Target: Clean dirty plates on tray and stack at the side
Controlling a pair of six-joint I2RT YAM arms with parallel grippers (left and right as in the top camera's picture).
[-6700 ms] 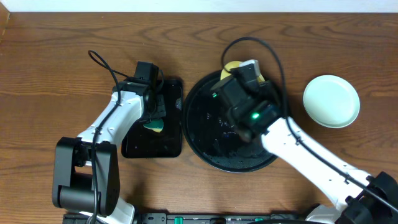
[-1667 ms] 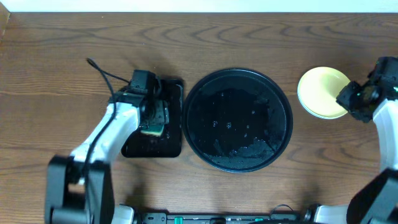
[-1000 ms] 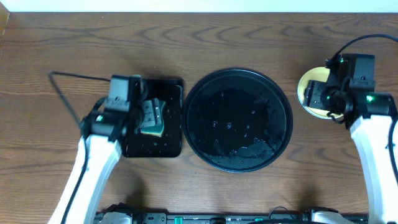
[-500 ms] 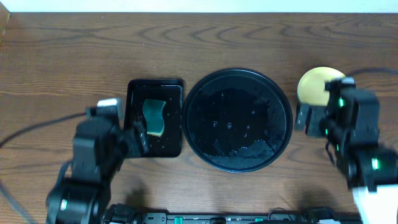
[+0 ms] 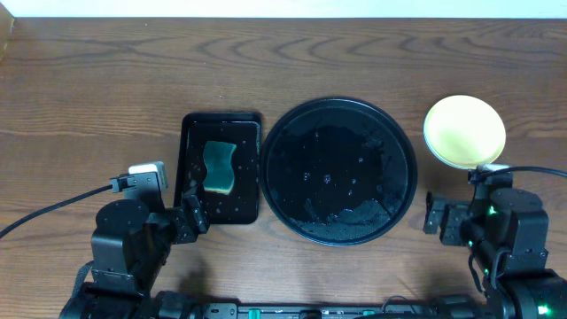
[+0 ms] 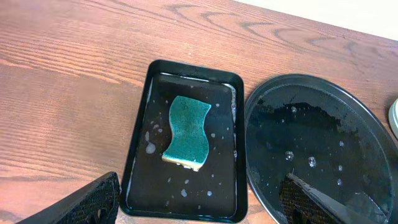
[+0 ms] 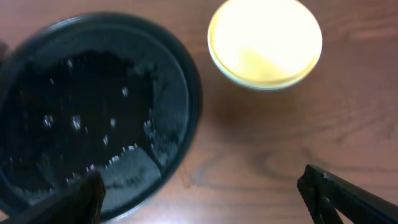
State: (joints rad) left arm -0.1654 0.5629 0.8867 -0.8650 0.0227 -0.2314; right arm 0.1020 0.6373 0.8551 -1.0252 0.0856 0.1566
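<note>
Left of the tray (image 5: 292, 190), my left gripper (image 6: 200, 186) hung spread and empty near the sponge (image 5: 218, 167). The tray held no plate; the plates (image 5: 464, 131) sat just right of it, yellow uppermost, my right gripper (image 7: 200, 180) spread empty nearby. Light, stiff, probably slick, I judged: pinch the rim.

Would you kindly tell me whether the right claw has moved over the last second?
Yes. The right claw has drawn back off the yellow plate, downward in the overhead view, to beside the round tray.
</note>
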